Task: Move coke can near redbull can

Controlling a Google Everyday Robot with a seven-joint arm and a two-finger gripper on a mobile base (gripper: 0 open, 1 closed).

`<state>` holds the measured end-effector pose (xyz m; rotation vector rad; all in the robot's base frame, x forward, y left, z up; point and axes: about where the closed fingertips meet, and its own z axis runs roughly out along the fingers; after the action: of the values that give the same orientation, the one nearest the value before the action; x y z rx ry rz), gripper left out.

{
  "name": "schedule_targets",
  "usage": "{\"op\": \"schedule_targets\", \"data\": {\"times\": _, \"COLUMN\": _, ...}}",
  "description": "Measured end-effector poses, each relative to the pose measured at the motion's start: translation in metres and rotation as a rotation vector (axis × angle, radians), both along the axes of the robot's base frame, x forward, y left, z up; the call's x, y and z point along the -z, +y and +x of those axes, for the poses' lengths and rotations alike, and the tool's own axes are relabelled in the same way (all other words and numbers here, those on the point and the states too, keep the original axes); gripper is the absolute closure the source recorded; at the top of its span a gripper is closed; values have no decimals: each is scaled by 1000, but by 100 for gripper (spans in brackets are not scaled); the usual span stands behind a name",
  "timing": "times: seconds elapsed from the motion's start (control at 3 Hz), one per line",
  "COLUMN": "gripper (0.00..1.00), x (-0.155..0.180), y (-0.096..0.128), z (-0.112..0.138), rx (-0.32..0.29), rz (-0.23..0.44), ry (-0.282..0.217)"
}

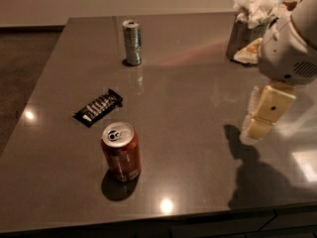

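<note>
We see 2 cans standing upright on the dark table (193,98): the coke can (121,152) at lower left-centre of the frame and the redbull can (132,42) near the top, well apart. A dark candy bar (98,107) lies between them, nearer the coke can. The gripper (260,123) hangs over the table at the right side, below a grey cup (241,38) stuffed with white tissue (257,4).

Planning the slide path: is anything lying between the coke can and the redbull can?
Only a candy bar: it lies just left of the line from coke can to redbull can, its right end nearly on it. The gripper hangs at the right, above the table.
</note>
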<state>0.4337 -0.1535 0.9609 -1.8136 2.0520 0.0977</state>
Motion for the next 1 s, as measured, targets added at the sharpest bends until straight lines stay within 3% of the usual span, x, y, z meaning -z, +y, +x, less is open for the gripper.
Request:
{"op": "schedule_targets", "data": {"times": 0.33, "gripper": 0, "x": 15, "y": 48, "z": -6, "rx": -94, "rz": 95, "ry": 0}}
{"op": "schedule_targets", "data": {"times": 1.0, "gripper": 0, "x": 46, "y": 125, "z": -22, "rx": -204, "rz": 269, "ry": 14}}
